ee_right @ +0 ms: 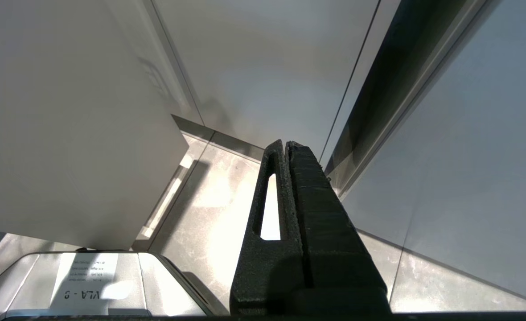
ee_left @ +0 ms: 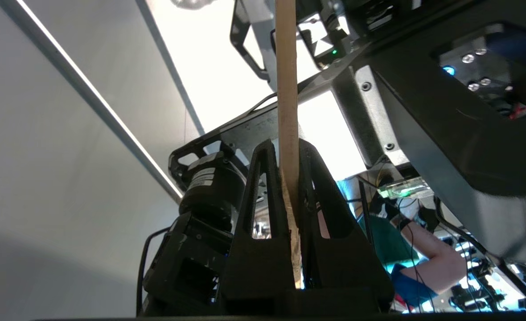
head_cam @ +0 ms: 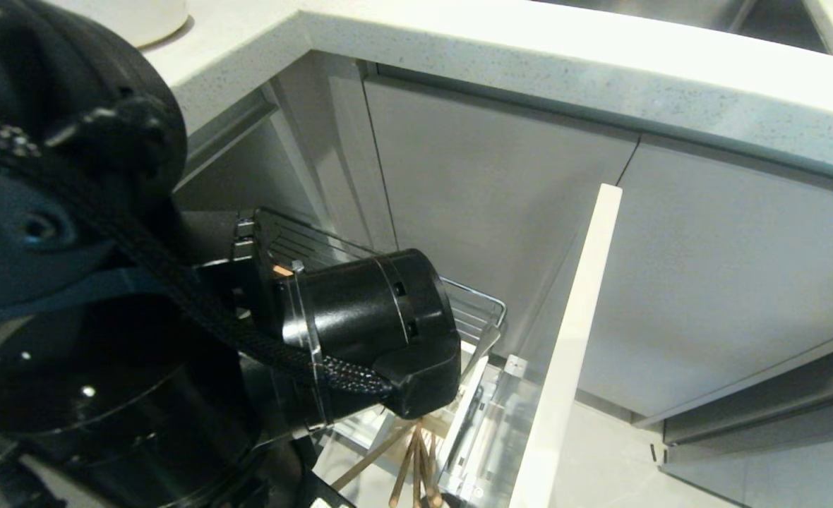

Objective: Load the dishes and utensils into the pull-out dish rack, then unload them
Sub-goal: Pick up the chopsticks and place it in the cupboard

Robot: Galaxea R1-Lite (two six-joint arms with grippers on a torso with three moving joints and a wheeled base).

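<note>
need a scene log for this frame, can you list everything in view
thin light wooden chopsticks: one stick seen at the wrist, tan, clamped in the left tool; stick ends also show under the arm in the head view
chrome wire pull-out dish rack: one, silver, pulled out under the counter
pale flat cabinet front: one, white, at the rack's outer end
speckled counter: one, pale grey, above the cabinets
person's arm: one, background of the left wrist view
left tool: one, black, shut on the chopsticks over the rack
right tool: one, black, shut, empty, near the floor
</note>
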